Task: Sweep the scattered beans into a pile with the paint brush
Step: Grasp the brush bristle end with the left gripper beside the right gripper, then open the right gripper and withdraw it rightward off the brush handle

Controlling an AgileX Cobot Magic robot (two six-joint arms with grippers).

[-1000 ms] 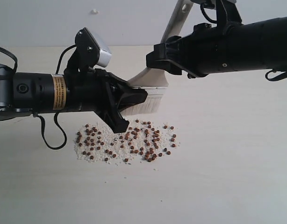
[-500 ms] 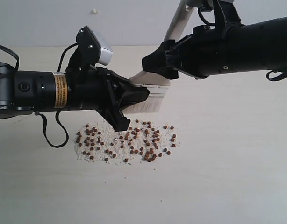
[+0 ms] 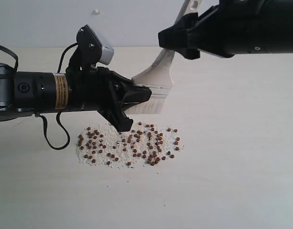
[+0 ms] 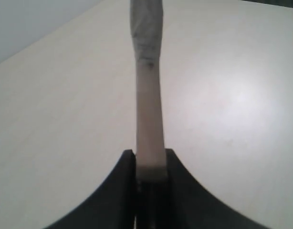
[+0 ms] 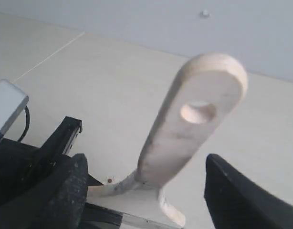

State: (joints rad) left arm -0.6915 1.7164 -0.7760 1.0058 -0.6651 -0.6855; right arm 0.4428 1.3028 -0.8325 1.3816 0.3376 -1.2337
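The paint brush (image 3: 157, 72) stands tilted above the table, cream bristles (image 3: 147, 108) hanging just above the back edge of the beans (image 3: 130, 145). The beans lie as a wide reddish-brown scatter mixed with white grains. My left gripper (image 3: 133, 101) is shut on the brush at the ferrule's left end; the left wrist view shows the brush (image 4: 149, 109) edge-on, clamped between both jaws. My right gripper (image 3: 177, 40) is open high on the handle. In the right wrist view the handle (image 5: 184, 138) with its hole rises between the right gripper's (image 5: 145, 162) spread fingers, touching neither.
The left arm's black cable (image 3: 53, 138) loops down beside the left end of the scatter. A small white speck (image 3: 95, 11) marks the grey back wall. Pale tabletop (image 3: 232, 157) stretches in front and to the right of the beans.
My right gripper has risen and drawn back to the right along the handle, jaws wide. The left gripper, brush head and beans have barely moved.
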